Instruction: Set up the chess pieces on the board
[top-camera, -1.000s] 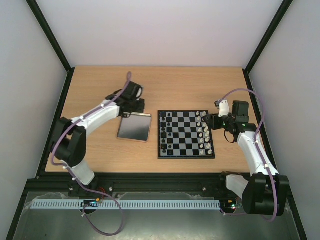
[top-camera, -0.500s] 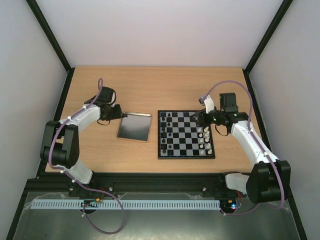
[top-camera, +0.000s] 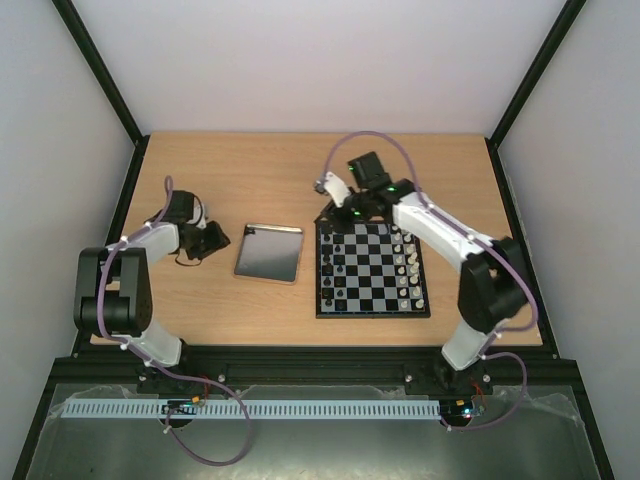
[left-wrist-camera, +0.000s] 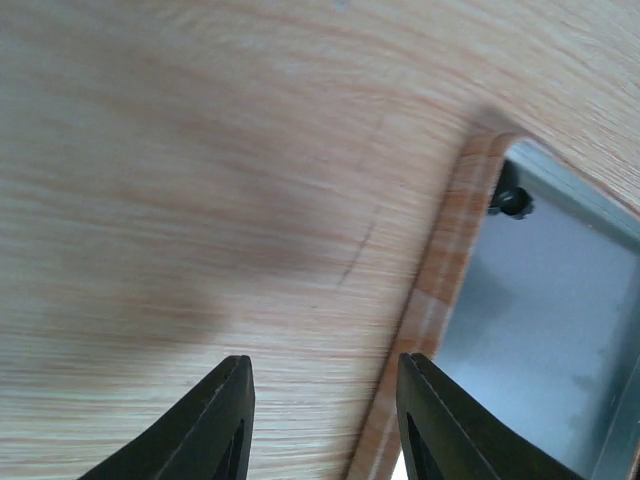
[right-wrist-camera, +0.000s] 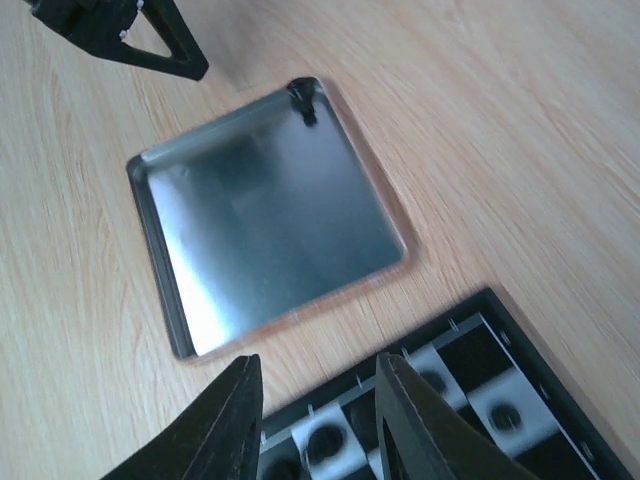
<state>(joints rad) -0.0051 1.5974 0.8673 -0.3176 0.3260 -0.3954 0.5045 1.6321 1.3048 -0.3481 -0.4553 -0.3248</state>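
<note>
Status: left tool (top-camera: 208, 240) sits centre-left in the top view, just left of the tray (top-camera: 268, 262), over bare table (top-camera: 300, 170). Its wrist view shows the fingers spread wide with nothing between them. Right tool (top-camera: 333, 205) hangs over the upper-left corner of the board (top-camera: 372, 313), fingers also spread, empty.

Chess pieces (top-camera: 333, 255): the black ones stand in the board's two left columns, white pieces (top-camera: 410, 268) in the two right columns. One black straggler (right-wrist-camera: 303, 100) is in the tray, tucked into its upper-right corner in the right wrist view. Upright or tipped: can't tell, too small.

Handling, my read: tiny, light, rigid, smooth. It won't crush, but it'll squirt out of a sloppy pinch and topple easily. Two tray walls crowd it, so finger room is poor. Come straight down with the fingers set along the corner diagonal and pinch the upper body. The tray looks slick and light, so a side push likely slides it. Set down gently so neighbours on the board don't fall.
</note>
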